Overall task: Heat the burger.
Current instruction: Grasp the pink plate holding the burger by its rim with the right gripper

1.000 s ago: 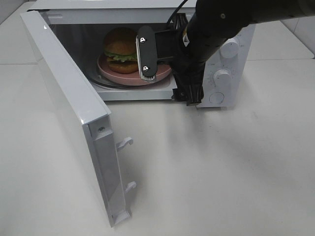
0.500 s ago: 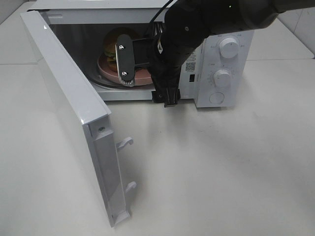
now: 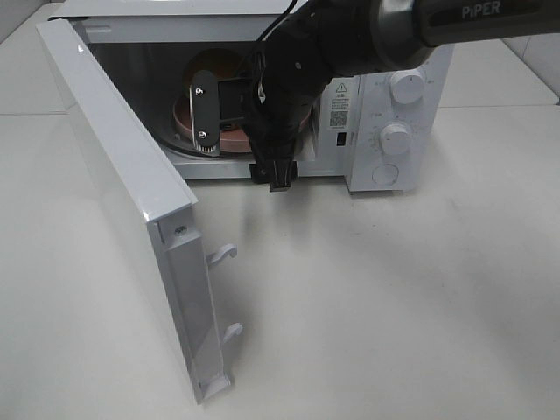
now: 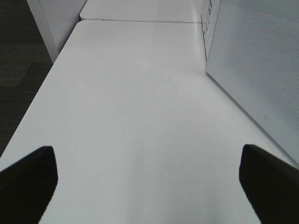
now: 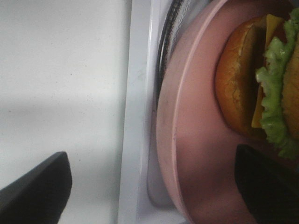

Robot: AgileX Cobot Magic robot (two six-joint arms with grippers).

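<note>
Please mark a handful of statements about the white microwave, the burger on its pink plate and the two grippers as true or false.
1. The white microwave has its hinged door swung open. True.
2. The small burger with golden-brown bun and green lettuce lies on the white table in front of the microwave. False: it sits on the round pink plate inside the microwave cavity.
3. The right gripper is at the microwave opening, jaws apart. True.
4. The right gripper is clamped on the burger. False: its fingers stand clear of it.
5. The left gripper holds a cup. False: it is open over bare table.
</note>
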